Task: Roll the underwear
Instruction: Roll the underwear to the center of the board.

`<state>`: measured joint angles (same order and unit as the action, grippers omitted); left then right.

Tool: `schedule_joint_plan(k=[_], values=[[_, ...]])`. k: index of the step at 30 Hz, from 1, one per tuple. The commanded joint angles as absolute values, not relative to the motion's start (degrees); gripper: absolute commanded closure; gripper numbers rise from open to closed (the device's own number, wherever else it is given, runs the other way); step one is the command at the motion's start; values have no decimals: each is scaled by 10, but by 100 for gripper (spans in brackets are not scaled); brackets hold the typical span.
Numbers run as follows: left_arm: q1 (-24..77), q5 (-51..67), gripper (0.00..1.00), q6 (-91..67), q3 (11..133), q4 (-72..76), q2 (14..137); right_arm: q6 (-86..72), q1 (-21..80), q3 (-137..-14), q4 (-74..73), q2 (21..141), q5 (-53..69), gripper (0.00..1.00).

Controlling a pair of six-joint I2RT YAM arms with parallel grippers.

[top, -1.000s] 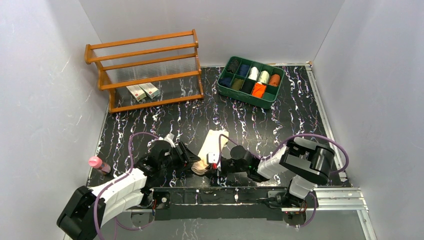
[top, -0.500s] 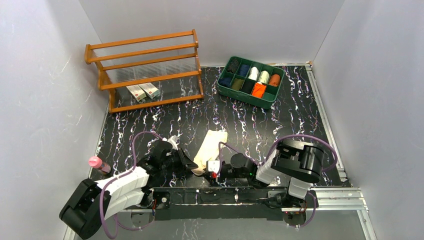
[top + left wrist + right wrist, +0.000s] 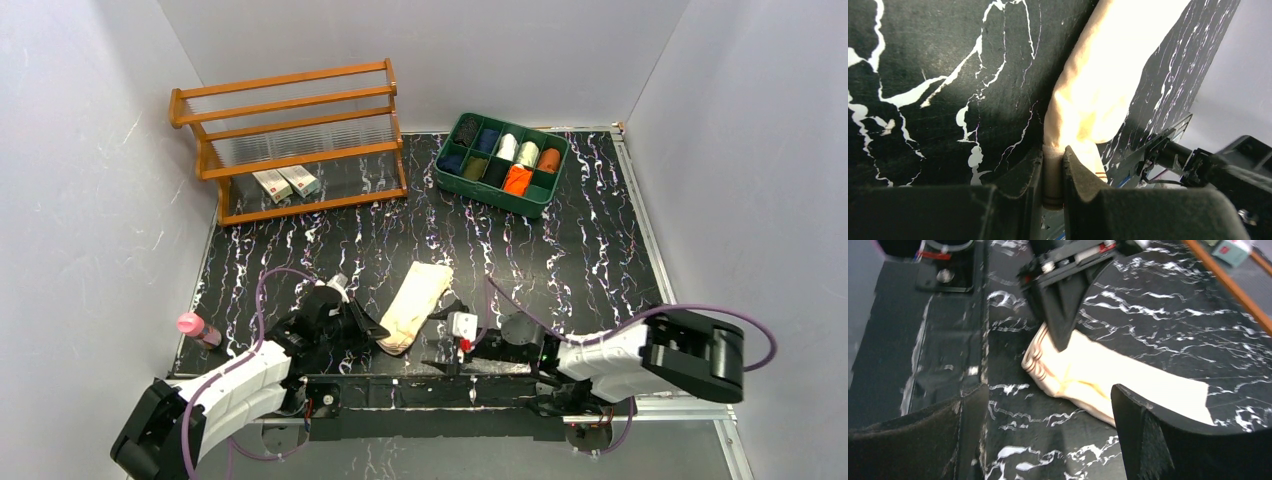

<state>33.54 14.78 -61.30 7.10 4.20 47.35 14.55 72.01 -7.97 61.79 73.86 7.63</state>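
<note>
Got the tan underwear (image 3: 418, 297) by its end
My left gripper (image 3: 1052, 167) is pinched tight on its bottom end, lower middle of the top view; right gripper (image 3: 442, 338) sits wide open beside it, holding nothing.

Pale tan underwear (image 3: 415, 300), black table (image 3: 580, 240) — white veining, green bin (image 3: 487, 198)
</note>
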Motion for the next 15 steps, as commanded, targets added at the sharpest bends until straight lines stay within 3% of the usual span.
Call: schedule_joint_plan(k=[1, 5, 9, 15], values=[[335, 114, 100, -635, 76, 10, 486, 33, 722, -144, 465, 681, -49, 1], [335, 110, 100, -683, 66, 35, 478, 71, 721, -183, 432, 719, -54, 2], [335, 101, 100, -716, 60, 50, 468, 169, 722, -123, 607, 761, 12, 21], [339, 175, 100, -655, 92, 82, 524, 308, 730, -122, 631, 824, 73, 24]])
